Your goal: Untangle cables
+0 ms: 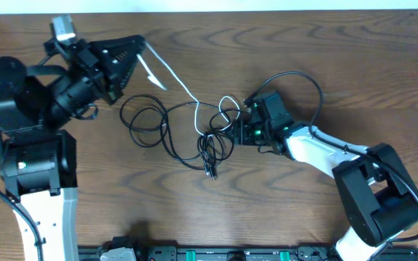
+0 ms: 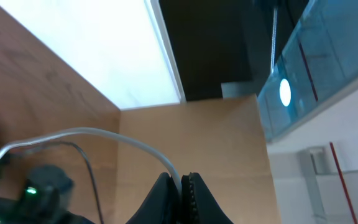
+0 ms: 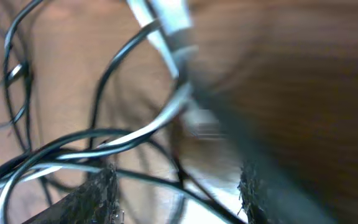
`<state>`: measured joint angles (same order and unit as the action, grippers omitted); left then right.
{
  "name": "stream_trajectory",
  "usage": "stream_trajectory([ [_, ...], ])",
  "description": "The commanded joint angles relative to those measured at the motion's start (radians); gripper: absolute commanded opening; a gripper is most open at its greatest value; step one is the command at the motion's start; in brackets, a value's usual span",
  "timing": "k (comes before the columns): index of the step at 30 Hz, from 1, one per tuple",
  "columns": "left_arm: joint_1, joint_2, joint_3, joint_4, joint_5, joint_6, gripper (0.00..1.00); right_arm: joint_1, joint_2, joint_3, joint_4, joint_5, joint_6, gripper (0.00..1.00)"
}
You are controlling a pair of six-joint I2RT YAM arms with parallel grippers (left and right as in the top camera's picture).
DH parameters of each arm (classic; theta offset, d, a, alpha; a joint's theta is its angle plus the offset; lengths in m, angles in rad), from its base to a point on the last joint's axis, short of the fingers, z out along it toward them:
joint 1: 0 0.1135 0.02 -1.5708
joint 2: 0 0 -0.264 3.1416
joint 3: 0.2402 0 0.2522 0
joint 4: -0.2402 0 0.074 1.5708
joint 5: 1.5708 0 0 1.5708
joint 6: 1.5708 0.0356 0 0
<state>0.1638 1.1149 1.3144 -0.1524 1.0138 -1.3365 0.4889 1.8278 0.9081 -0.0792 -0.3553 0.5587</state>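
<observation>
A tangle of thin black cables [image 1: 167, 127] lies in loose loops on the middle of the wooden table [image 1: 325, 58]. A white cable [image 1: 176, 80] runs from the tangle up to my left gripper [image 1: 144, 45], which is shut on it; in the left wrist view the white cable [image 2: 104, 137] enters the shut jaws [image 2: 182, 182]. My right gripper [image 1: 239, 119] is open at the right edge of the tangle. In the right wrist view its jaws [image 3: 176, 186] straddle black cables [image 3: 73, 149] and the white cable [image 3: 166, 25] close above the table.
A black wire [image 1: 296, 76] attached to the right arm loops above its wrist. A black rail with green marks [image 1: 209, 254] lies along the table's front edge. The left arm's base [image 1: 27, 159] stands at the left.
</observation>
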Motion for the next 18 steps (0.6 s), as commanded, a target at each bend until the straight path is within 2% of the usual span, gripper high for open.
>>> stream_trajectory([
  [1, 0.081, -0.011, 0.014, 0.007, 0.084, 0.042, 0.07, -0.057, 0.031, -0.024, -0.071, 0.166, 0.026, 0.64],
  [12, 0.296, -0.05, 0.014, 0.007, 0.242, 0.029, 0.07, -0.204, 0.031, -0.024, -0.145, 0.17, 0.008, 0.66],
  [18, 0.365, -0.061, 0.014, 0.011, 0.266, 0.006, 0.07, -0.257, 0.031, -0.024, -0.18, 0.222, -0.024, 0.68],
])
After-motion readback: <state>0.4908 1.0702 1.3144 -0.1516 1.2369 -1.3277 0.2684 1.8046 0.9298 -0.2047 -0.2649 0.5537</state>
